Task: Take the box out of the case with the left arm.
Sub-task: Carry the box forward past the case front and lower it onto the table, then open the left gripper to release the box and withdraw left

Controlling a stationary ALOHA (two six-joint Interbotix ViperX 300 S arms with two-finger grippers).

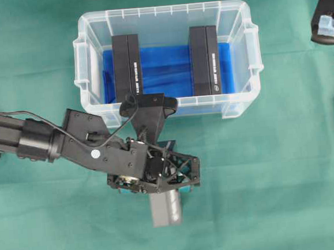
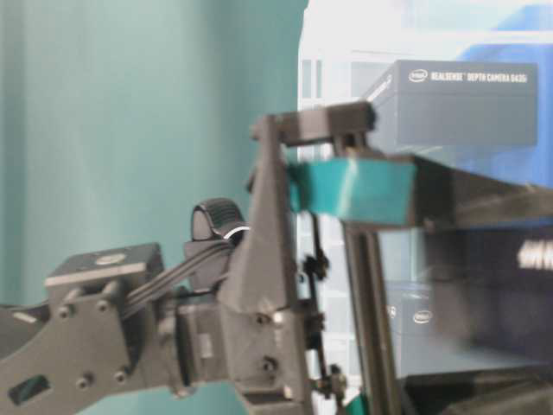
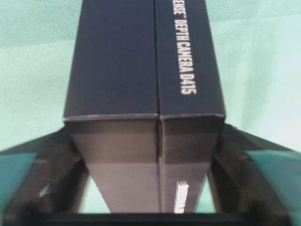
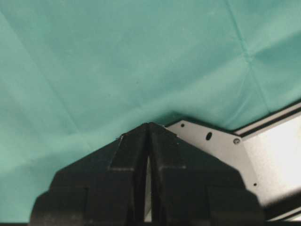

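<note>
The box (image 1: 165, 209) is held over the green bench (image 1: 275, 180) in front of the case (image 1: 166, 61), between the spread teal fingers (image 3: 275, 169) of the left hand (image 1: 157, 186), two boxes upright inside.

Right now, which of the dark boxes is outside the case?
The box held over the green cloth by the left gripper, in front of the case. The other boxes, left and right, stand inside the case.

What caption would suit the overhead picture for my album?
Left end effector holds a dark box over the green cloth, outside the clear case.
</note>
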